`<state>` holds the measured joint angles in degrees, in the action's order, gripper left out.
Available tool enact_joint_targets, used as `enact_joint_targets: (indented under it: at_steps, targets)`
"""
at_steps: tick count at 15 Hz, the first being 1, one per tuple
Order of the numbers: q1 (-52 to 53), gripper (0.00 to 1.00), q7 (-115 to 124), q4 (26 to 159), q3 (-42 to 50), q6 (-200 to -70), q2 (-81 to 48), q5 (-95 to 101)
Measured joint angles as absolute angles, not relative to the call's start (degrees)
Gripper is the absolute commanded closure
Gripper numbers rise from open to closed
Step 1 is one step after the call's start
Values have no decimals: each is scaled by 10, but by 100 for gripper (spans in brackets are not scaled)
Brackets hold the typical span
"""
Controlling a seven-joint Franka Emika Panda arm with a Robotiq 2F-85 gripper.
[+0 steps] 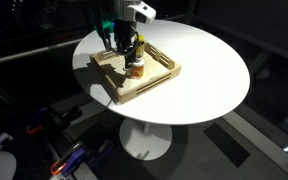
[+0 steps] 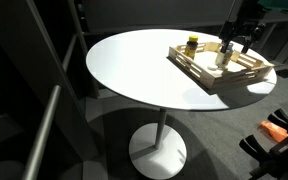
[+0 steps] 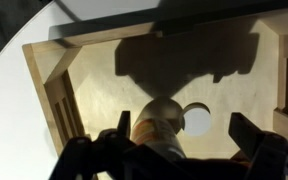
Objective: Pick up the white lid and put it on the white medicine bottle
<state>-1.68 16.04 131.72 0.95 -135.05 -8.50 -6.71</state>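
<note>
The tool (image 3: 179,122) hangs spread wide (gripping nothing) over the tray (image 3: 94,70). The lid (image 3: 197,121) lies beside the bottle (image 3: 156,135), between the fingers (image 3: 246,132).

Ext. cams high, differing sides of tray (image 1: 149,86); wrist cam close above.

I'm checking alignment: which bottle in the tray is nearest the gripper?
The short white medicine bottle with the orange band, just below the gripper. The dark yellow-capped bottle stands farther off.
</note>
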Motion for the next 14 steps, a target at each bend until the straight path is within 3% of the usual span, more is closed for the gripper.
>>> enact_joint_targets:
  at_steps: [14]
  targets:
    - [-2,0,159,1237,9,-1360,-184,-67]
